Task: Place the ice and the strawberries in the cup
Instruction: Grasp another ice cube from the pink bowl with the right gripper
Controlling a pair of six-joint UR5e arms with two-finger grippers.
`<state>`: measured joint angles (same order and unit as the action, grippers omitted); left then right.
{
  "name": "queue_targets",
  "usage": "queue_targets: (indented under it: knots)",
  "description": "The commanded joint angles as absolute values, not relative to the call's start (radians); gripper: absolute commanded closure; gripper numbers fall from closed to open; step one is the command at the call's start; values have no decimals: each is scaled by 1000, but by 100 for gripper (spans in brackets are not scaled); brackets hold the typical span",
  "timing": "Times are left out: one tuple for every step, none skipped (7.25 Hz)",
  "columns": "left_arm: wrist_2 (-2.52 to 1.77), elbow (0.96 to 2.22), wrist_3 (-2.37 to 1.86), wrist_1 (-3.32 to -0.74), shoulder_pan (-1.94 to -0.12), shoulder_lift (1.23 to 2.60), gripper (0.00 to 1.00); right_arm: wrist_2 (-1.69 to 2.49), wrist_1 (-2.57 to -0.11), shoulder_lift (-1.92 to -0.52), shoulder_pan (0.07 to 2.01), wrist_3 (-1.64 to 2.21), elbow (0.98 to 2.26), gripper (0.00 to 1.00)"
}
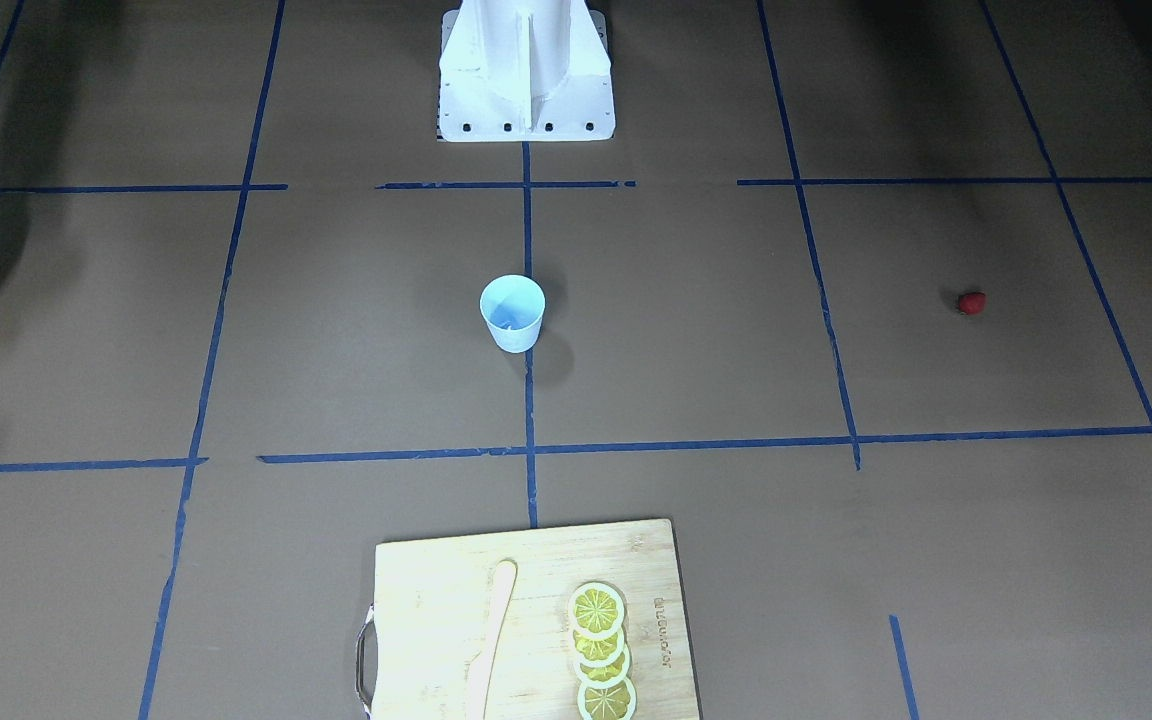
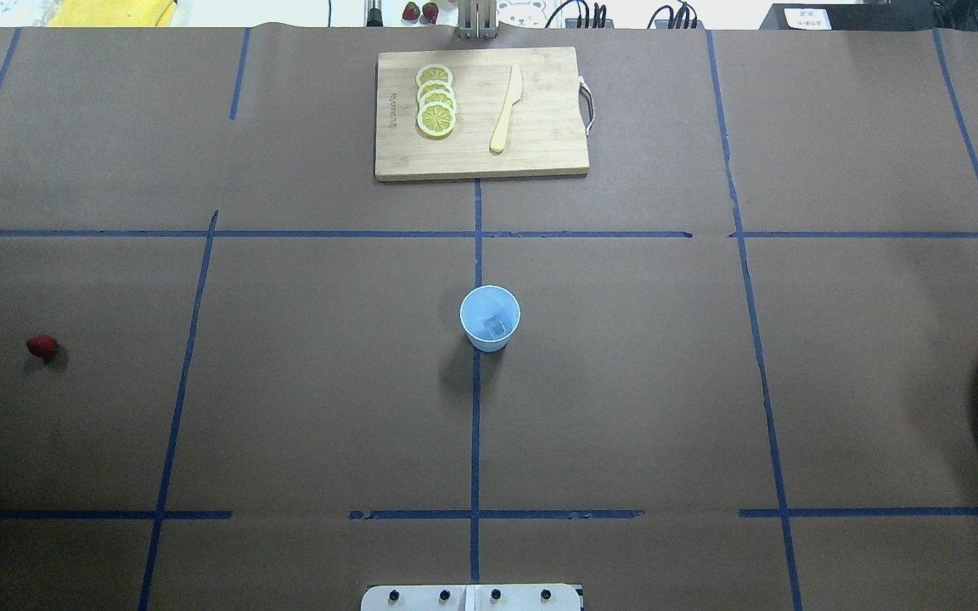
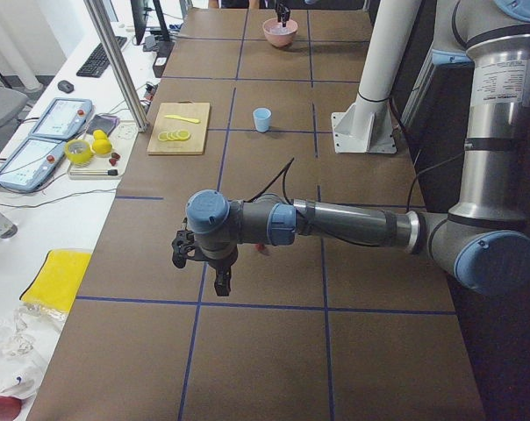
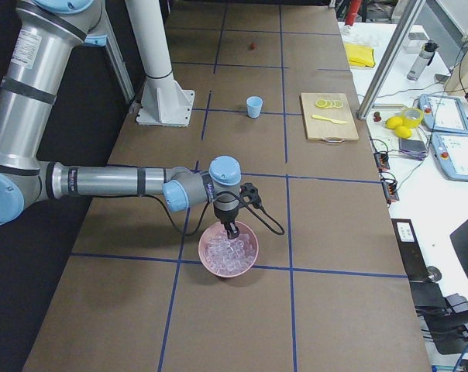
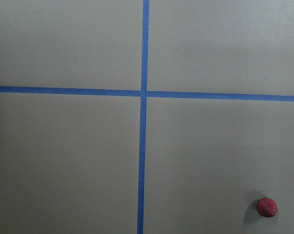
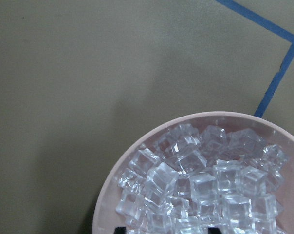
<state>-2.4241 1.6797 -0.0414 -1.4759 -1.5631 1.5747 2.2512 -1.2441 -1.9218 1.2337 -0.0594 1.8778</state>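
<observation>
The pale-blue cup (image 2: pixel 490 318) stands upright at the table's middle, with one clear piece of ice (image 2: pixel 496 327) inside. The strawberry (image 2: pixel 42 345) lies alone far on my left side, and the left wrist view has it low right (image 5: pixel 266 207). My left gripper (image 3: pixel 219 282) hangs above the table near the strawberry; I cannot tell its state. A heap of ice (image 6: pixel 200 180) fills the pink bowl (image 4: pixel 249 263) on my right. My right gripper (image 4: pixel 232 231) points down just over that ice, its dark fingertips (image 6: pixel 212 229) apart at the wrist view's bottom edge, partly open and closing.
A wooden cutting board (image 2: pixel 540 144) with lemon slices (image 2: pixel 435 100) and a pale knife (image 2: pixel 506 109) lies at the far middle edge. The white robot base (image 1: pixel 526 75) stands on the near side of the cup. Blue tape lines grid the brown table.
</observation>
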Motion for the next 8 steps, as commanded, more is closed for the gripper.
queue_targets:
  knots:
    - [-2428,1681,-43,-1476,-1563,1574,0,2252,-1244,-1921,1233,-118,1847,37]
    - [-2428,1681,-41,-1477,-1563,1574,0,2252,-1246,-1919,1233,-118,1842,37]
    - [-2428,1681,-41,-1477,-1563,1575,0,2252,-1246,-1917,1233,-118,1841,37]
    - [-2428,1681,-41,-1476,-1563,1575,0,2252,-1246,-1917,1233,-118,1835,37]
    - [-2428,1683,-41,-1476,-1563,1574,0,2255,-1244,-1916,1233,-120,1819,38]
    - [-2430,1683,-41,-1476,-1563,1574,0,2253,-1244,-1911,1232,-120,1809,39]
    - [-2430,1683,-41,-1476,-1563,1574,0,2253,-1244,-1910,1232,-121,1798,39]
    - [-2430,1683,-41,-1476,-1563,1574,0,2253,-1244,-1910,1232,-121,1798,39]
